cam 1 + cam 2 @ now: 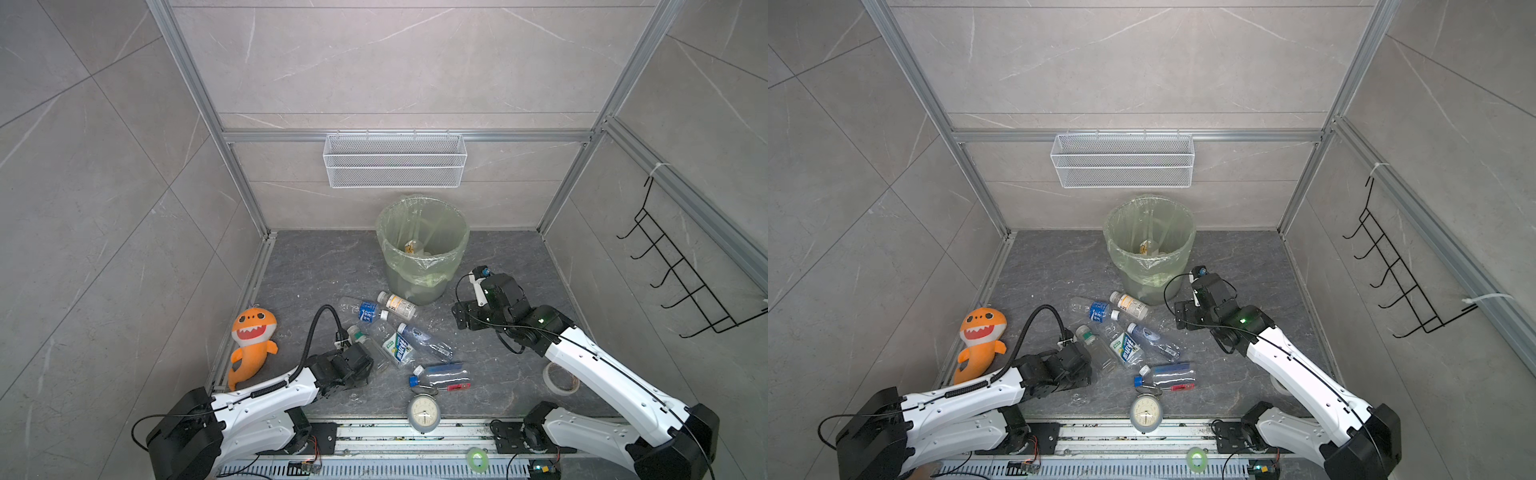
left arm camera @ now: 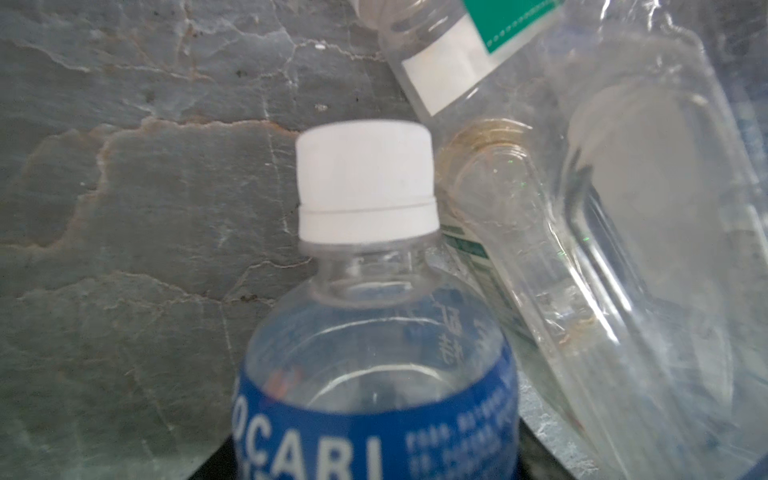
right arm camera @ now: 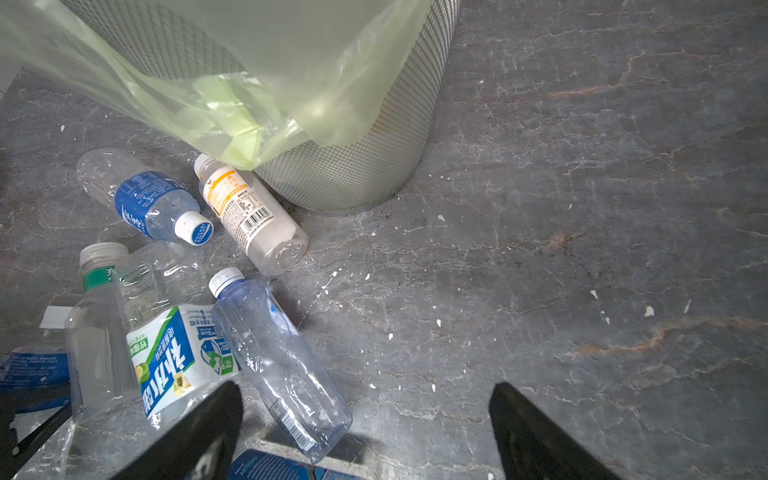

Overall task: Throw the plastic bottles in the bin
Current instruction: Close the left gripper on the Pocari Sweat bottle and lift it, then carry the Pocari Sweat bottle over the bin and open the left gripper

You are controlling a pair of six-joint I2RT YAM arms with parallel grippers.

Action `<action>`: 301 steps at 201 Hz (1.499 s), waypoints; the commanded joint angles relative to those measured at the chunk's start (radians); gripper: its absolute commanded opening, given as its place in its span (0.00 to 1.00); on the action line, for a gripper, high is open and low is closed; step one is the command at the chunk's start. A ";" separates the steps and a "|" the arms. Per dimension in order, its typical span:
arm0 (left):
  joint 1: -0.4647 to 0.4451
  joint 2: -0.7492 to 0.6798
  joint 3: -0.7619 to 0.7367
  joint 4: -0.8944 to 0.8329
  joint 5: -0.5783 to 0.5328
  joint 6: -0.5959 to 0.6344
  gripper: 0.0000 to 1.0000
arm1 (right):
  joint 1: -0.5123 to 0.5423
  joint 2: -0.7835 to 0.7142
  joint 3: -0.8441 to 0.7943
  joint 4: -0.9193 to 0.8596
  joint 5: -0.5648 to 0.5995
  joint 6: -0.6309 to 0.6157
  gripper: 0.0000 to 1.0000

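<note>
Blue-labelled bottle clamped in the left gripper, down near the floor and well apart from the bin.
Best lifted straight up, I'd say, clear of the loose bottles lying just beside it, then carried over the bagged rim before release. Right gripper hangs beside the bin, fingers wide apart, empty, perhaps crowding that side; alarm clock and plush shark aren't rubbish.

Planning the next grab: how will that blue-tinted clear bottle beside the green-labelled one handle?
The blue-tinted bottle looks empty, so probably very light. Its thin clear wall may dent when squeezed. Lying on its side, it might roll or slide if nudged.
</note>
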State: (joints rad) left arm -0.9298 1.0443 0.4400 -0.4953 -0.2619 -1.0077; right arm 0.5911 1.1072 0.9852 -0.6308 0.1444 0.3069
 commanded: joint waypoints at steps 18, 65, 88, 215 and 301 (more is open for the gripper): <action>-0.001 -0.084 0.020 -0.050 -0.067 0.061 0.46 | 0.007 0.003 -0.021 0.029 -0.001 0.018 0.95; -0.001 -0.172 0.065 -0.071 -0.119 0.172 0.47 | 0.007 -0.006 -0.031 0.030 0.000 0.021 0.95; 0.003 -0.199 0.078 -0.047 -0.120 0.226 0.47 | 0.008 -0.009 -0.034 0.032 -0.002 0.023 0.95; 0.226 -0.346 0.172 0.177 0.156 0.537 0.51 | 0.007 -0.044 -0.078 0.075 -0.018 0.035 0.95; 0.306 -0.213 0.398 0.295 0.305 0.670 0.51 | 0.008 -0.049 -0.078 0.094 -0.023 0.039 0.95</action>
State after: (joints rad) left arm -0.6376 0.7628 0.7258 -0.3027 -0.0162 -0.4160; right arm 0.5938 1.0756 0.9169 -0.5701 0.1299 0.3218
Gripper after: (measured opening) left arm 0.571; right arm 0.952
